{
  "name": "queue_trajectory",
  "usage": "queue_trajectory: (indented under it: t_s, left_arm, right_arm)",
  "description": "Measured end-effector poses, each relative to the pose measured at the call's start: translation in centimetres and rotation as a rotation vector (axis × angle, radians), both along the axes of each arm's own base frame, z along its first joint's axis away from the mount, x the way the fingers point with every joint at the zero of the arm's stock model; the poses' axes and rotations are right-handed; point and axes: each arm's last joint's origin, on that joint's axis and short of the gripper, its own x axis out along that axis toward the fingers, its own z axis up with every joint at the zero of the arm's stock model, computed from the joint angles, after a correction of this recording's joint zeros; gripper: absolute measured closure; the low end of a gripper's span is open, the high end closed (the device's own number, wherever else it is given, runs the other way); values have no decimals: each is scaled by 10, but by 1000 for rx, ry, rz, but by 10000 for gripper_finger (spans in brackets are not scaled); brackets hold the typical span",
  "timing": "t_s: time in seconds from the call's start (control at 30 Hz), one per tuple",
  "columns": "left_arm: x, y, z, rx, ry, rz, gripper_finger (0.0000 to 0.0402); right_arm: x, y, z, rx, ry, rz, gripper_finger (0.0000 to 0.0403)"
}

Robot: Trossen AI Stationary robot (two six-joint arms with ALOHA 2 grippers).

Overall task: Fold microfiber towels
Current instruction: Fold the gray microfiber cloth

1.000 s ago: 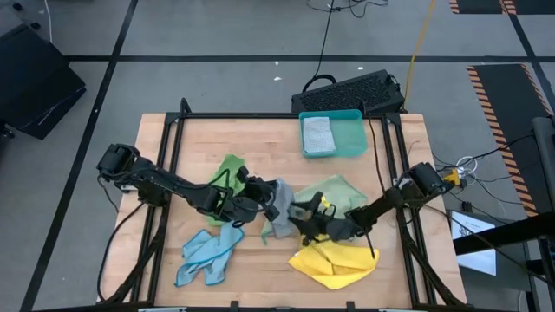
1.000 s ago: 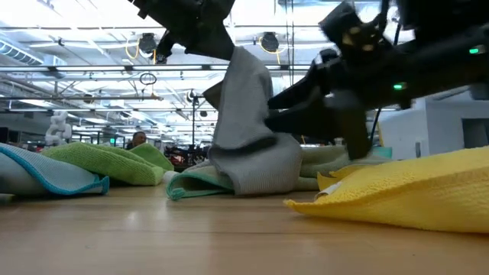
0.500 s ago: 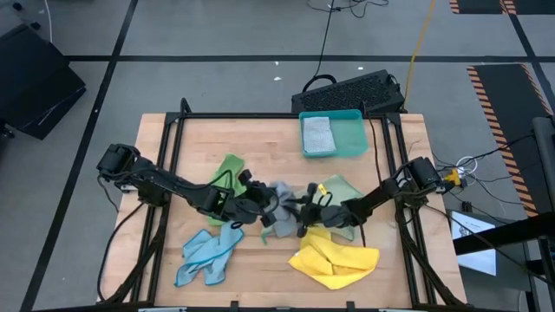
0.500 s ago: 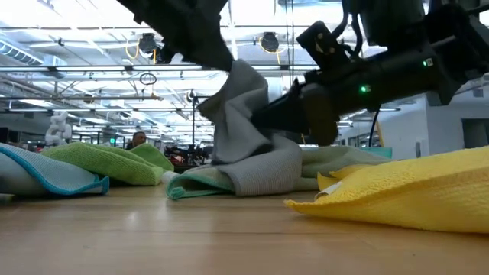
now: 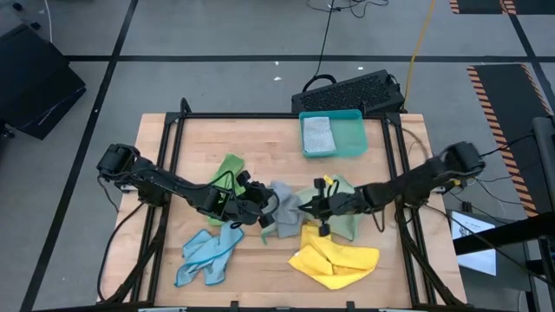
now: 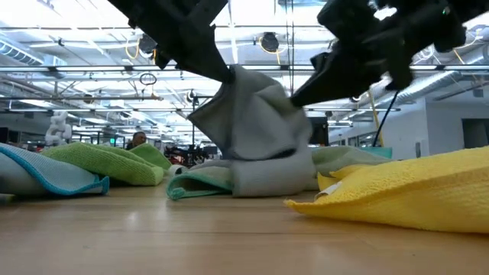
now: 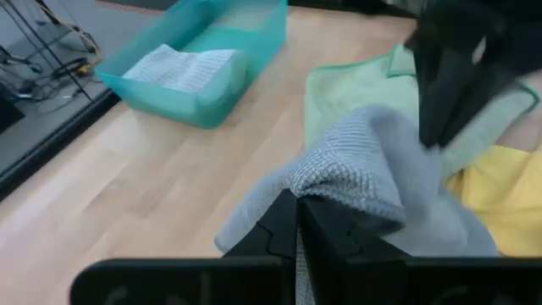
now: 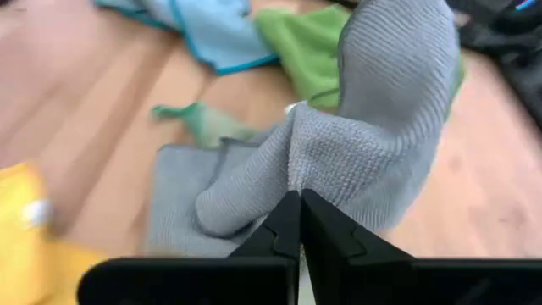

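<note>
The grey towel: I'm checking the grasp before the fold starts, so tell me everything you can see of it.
The grey towel is a soft, ribbed microfiber cloth, crumpled near the table's middle. The left claw and the right claw are each shut on a pinched ridge of it, lifting its upper part into a hump while its lower part lies on the wooden table. It rests against the pale green towel, with the yellow towel close by.
</note>
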Motion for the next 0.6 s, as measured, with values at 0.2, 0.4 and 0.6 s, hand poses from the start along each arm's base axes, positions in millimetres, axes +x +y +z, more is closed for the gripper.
queue_trajectory:
  t_s: [0.2,0.4,0.6]
  left_arm:
    - [1,-1,1,-13,-6,-26,388]
    - [2,-1,2,-27,-21,-30,392]
    - [2,-2,1,-44,-21,-38,387]
  right_arm:
    - [-22,-15,20,65,74,5,397]
    - [-31,-22,31,23,36,-145,397]
    - [-38,-10,33,13,34,-170,360]
